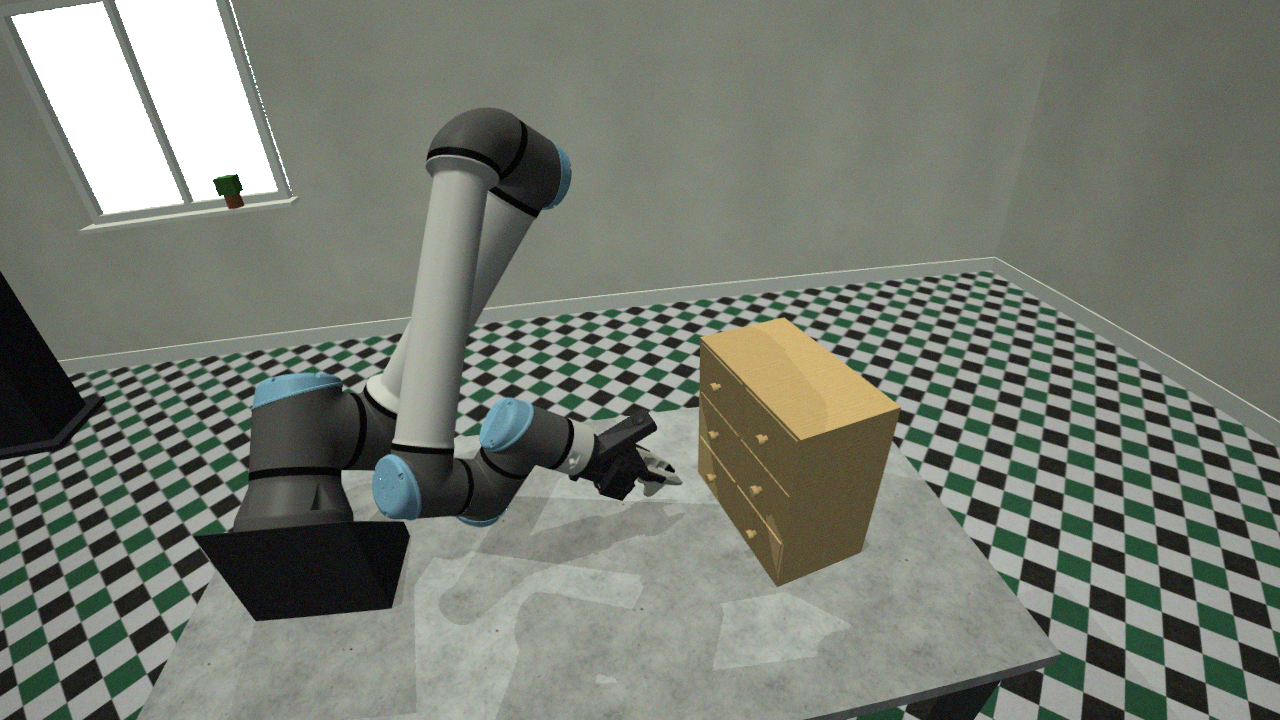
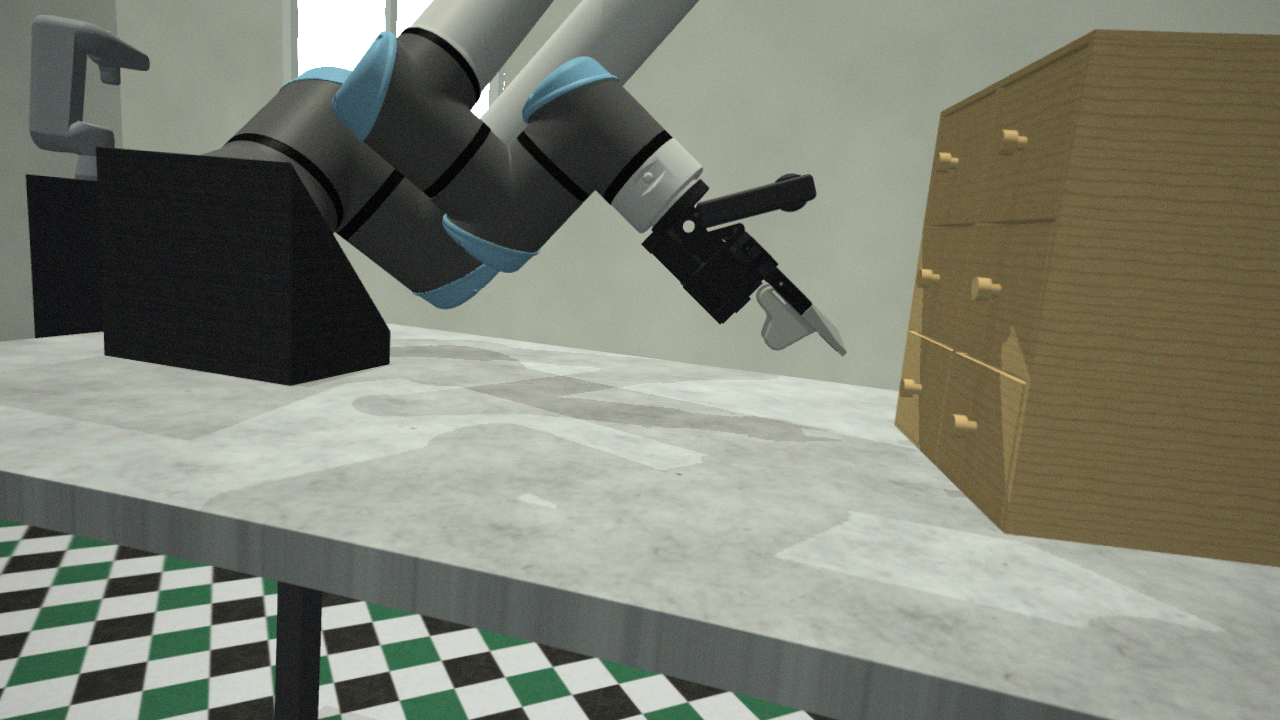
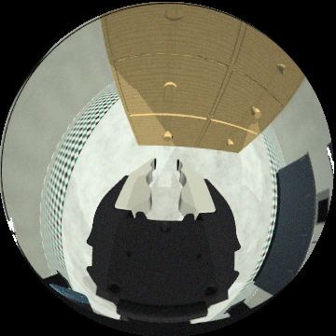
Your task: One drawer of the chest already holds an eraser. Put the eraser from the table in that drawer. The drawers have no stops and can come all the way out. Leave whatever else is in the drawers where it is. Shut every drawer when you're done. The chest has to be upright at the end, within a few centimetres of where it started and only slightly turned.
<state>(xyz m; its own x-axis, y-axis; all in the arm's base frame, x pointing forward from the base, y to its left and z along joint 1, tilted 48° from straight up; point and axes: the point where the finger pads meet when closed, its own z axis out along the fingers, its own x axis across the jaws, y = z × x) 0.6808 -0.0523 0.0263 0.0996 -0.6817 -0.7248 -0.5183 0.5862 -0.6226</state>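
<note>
The wooden chest (image 1: 841, 483) (image 2: 1154, 295) (image 3: 187, 42) stands upright on the table, its knobbed fronts facing the arm. All its drawers look shut, so what is inside is hidden. My gripper (image 1: 673, 476) (image 2: 837, 345) (image 3: 166, 160) is slightly open, with a narrow gap and nothing between its fingertips. It points down and forward, above the table and a little short of the chest. In the wrist view the fingertips line up with the far bottom drawer's knob (image 3: 167, 135) without touching it. No eraser shows in any view.
The near bottom drawer's knob (image 1: 750, 533) (image 2: 964, 422) (image 3: 230, 142) sticks out beside the far one. More knobs stick out above. The arm's black base block (image 1: 308, 573) (image 2: 196, 268) stands on the table (image 1: 581, 653) (image 2: 429, 510). The table's edge runs beyond the chest.
</note>
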